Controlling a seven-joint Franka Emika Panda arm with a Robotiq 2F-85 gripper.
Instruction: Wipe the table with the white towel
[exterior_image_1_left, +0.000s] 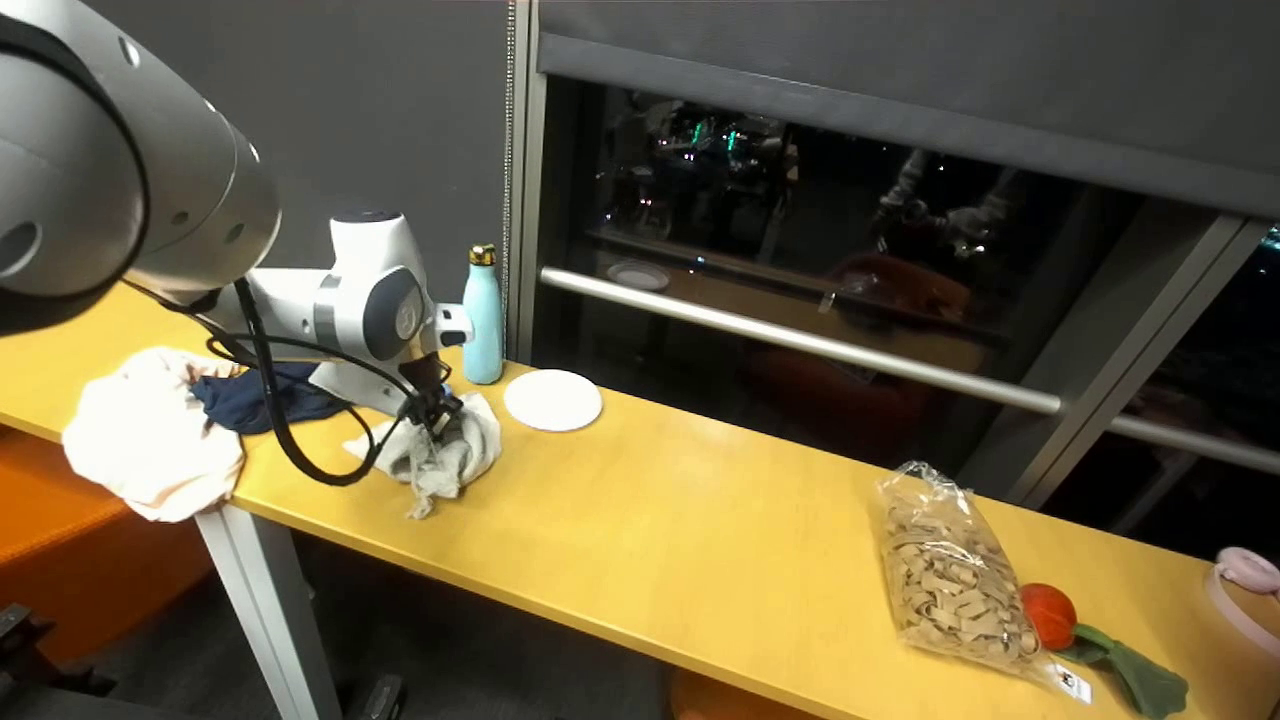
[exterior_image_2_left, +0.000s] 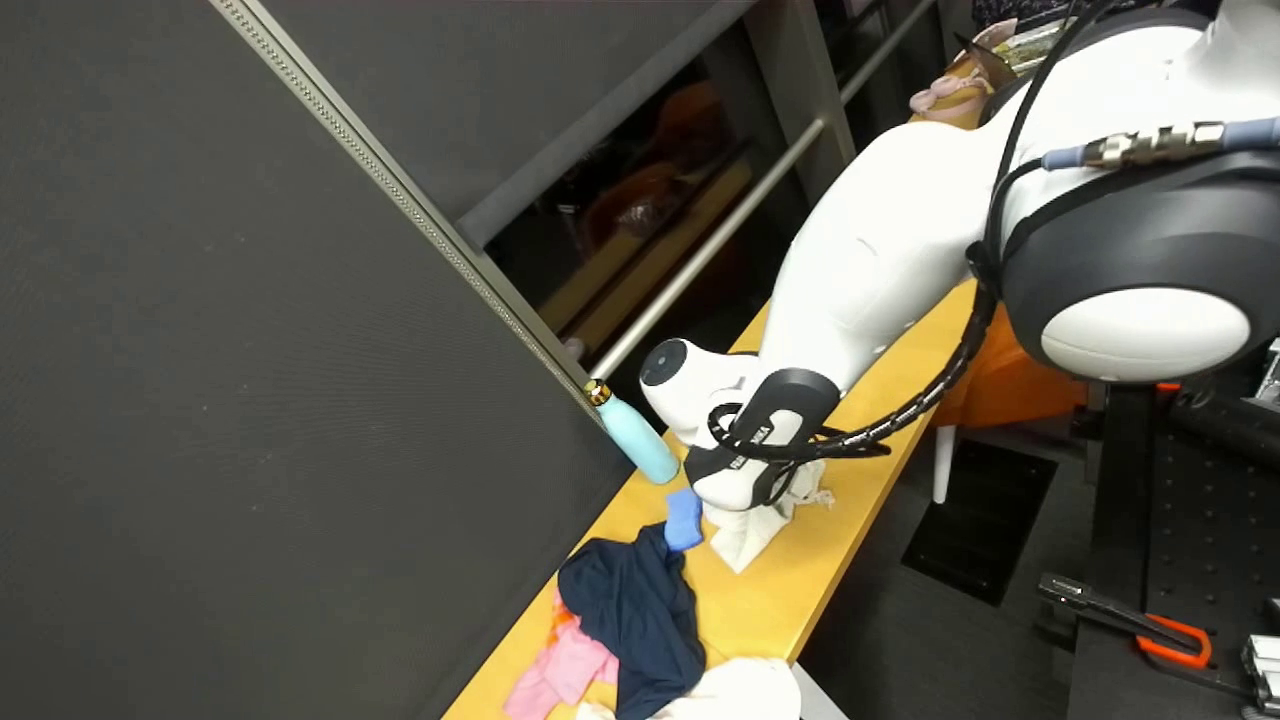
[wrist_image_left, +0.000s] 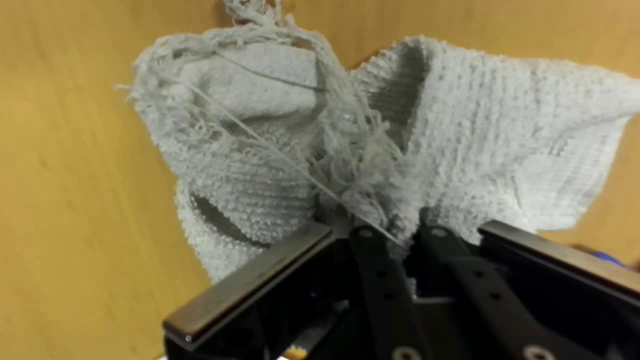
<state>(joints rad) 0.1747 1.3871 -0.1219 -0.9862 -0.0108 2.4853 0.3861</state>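
While the end effector (wrist_image_left: 403, 235) pinches the towel (wrist_image_left: 465, 145), a bag (exterior_image_1_left: 928, 492) holds pasta (exterior_image_1_left: 955, 595).

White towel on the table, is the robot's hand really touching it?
Touching. The wrist view shows the hand with the white towel bunched between its black fingers.

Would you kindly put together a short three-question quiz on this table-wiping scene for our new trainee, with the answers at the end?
1. True or false: the light-blue water bottle stands upright on the table.
2. Multiple choice: what is the tool gripping?
A) the navy cloth
B) the white towel
C) the clear plastic bag
3. Fill in the blank: the bottle's cap is ____ in colour.

Key: 1. True; 2. B; 3. gold
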